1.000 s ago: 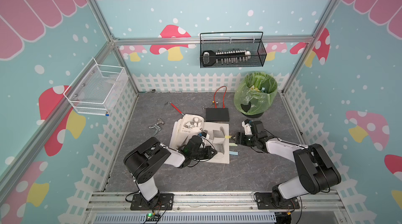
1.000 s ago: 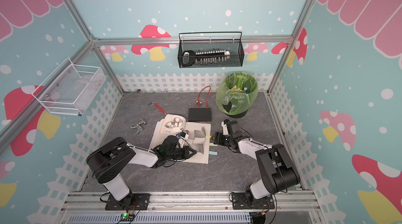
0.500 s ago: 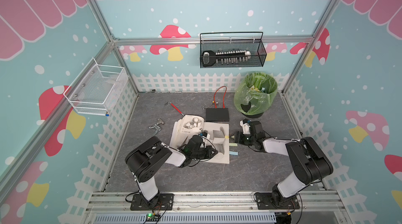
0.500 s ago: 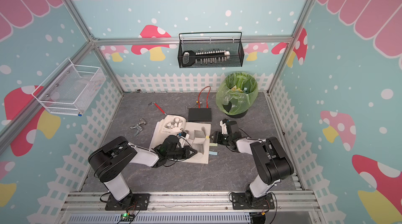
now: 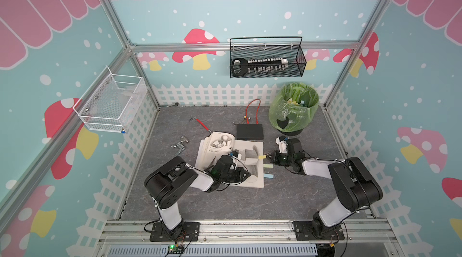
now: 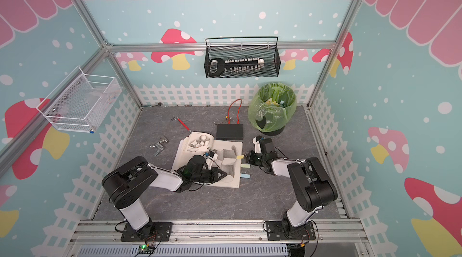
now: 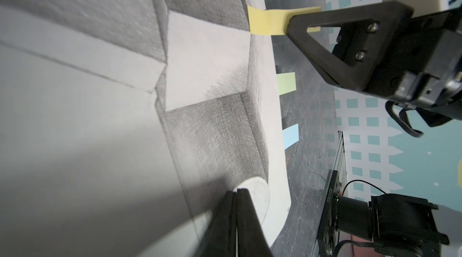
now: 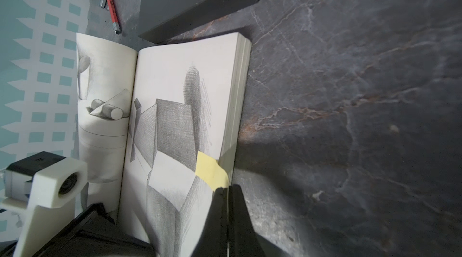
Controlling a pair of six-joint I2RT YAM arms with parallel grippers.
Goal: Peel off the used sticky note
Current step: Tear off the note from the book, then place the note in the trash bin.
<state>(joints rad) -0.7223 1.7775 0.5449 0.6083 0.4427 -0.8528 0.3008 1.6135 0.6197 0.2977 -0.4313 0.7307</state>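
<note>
The note [image 8: 211, 172] is thin, limp and tearable. Right jaws clamp its free end; left jaws, together, rest on the book [image 8: 172, 78].

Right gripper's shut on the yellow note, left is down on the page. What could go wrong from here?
The right gripper pinches just the free end of the yellow sticky note; it may slip out or tear.
The left gripper rests on the page well away from the note, so the page edge could lift with it.
The green note sits close by; a sideways pull might snag it.
</note>
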